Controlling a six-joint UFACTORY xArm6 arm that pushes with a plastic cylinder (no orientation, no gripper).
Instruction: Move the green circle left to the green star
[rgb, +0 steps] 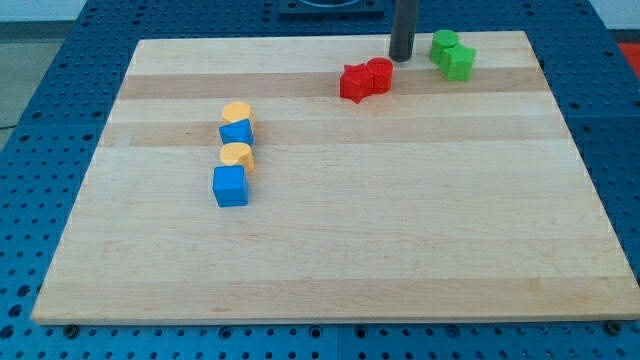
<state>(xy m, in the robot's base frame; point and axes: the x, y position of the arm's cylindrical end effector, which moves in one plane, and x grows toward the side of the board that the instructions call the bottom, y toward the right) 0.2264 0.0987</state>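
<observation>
Wooden board (330, 260) on blue pegboard (40, 90).

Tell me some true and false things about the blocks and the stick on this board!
1. My tip is between the red blocks and the green blocks. True.
2. The two green blocks sit at the view's bottom left. False: they are at the view's top right, touching each other.
3. The two red blocks touch each other. True.
4. There are three blue blocks. False: only two show, one blue block above the other.
5. An orange block lies between the two blue ones. True.
</observation>
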